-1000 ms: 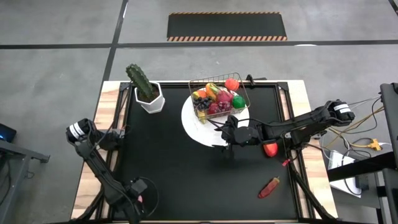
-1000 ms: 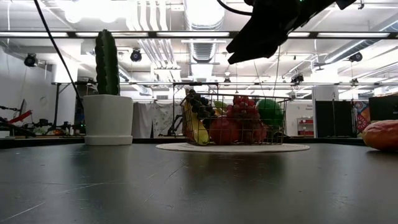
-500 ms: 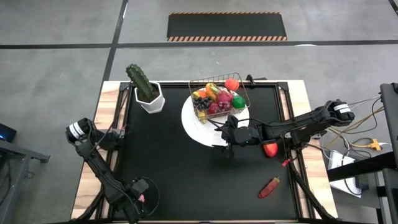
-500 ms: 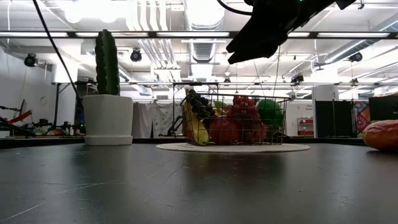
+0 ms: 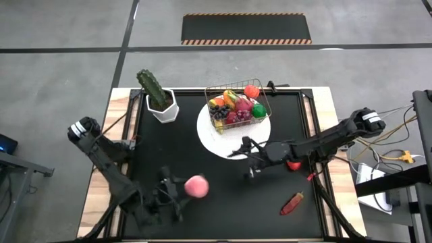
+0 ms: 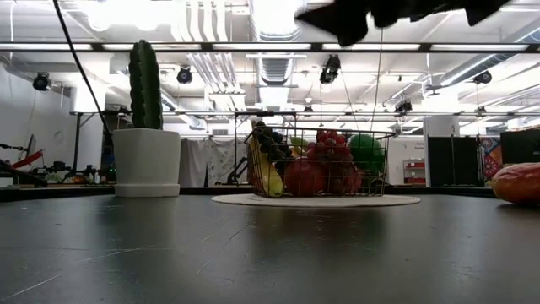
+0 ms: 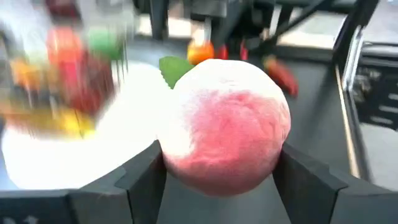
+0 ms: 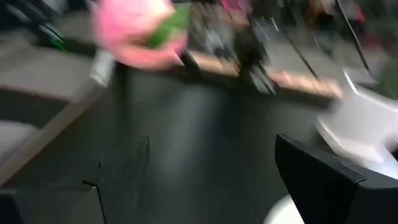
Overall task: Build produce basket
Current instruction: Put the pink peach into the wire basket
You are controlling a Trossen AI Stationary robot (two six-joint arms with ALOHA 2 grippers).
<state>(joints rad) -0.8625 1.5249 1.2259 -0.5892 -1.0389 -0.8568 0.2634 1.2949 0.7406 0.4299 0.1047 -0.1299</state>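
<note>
The wire basket (image 5: 237,106) stands on a white round plate (image 5: 229,138) at the table's far middle, filled with produce: an orange, a banana, grapes, and red and green pieces. My left gripper (image 5: 189,189) is at the near middle, shut on a pink peach (image 5: 197,186) with a green leaf. My right gripper (image 5: 247,156) is open and empty just on the near side of the plate. A red-orange piece (image 5: 292,163) lies beside the right arm, and a red chili (image 5: 292,202) lies at the near right. My left gripper pinches the peach's two opposite sides (image 7: 174,155) between its two fingers (image 7: 140,183). The fingers lie about level and point toward the table's right side. The peach sits between them with its leaf (image 7: 174,68) on the far side, lifted clear of the table.
A green cactus in a white hexagonal pot (image 5: 158,98) stands at the far left, also in the low view (image 6: 146,127). The black mat between the plate and the near edge is bare. The red-orange piece shows at the low view's right edge (image 6: 518,182).
My left gripper has swung quickly from the near left corner toward the table's middle and risen, carrying the pink peach clear of the table. My right gripper has gone up and shifted a little toward the near edge, away from the plate.
</note>
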